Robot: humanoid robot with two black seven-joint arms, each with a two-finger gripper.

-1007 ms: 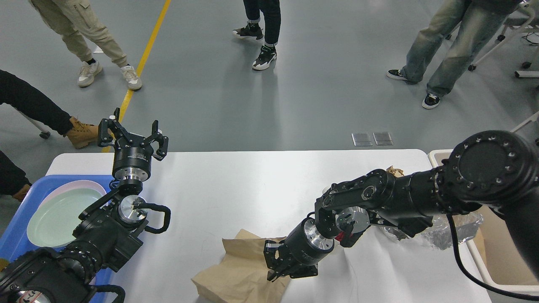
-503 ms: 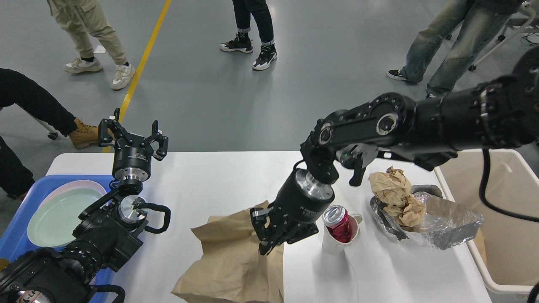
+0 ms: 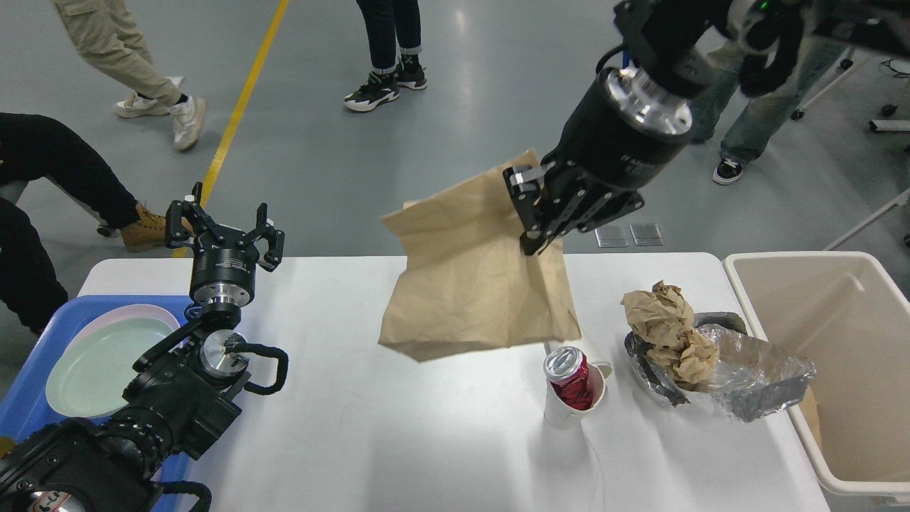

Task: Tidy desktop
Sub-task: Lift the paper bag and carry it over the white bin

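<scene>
The white desktop [image 3: 398,441] fills the lower view. My right gripper [image 3: 534,238] is shut on the top edge of a brown paper bag [image 3: 469,284] and holds it hanging well above the desktop's middle. My left gripper [image 3: 225,229] is open and empty, pointing level forward over the desktop's far left corner. A red can [image 3: 571,378] stands in a white paper cup [image 3: 565,416] right of centre. Crumpled brown paper [image 3: 665,331] lies in a foil tray [image 3: 746,384] at the right.
A beige bin [image 3: 846,370] stands beside the desktop's right edge. A blue tray [image 3: 28,398] at the left holds a pale green plate [image 3: 99,366]. Several people stand on the grey floor beyond the far edge.
My right arm has lifted the paper bag off the desktop's near middle, up and to the right. The can, cup and foil tray have come into full view. The left arm has not moved.
</scene>
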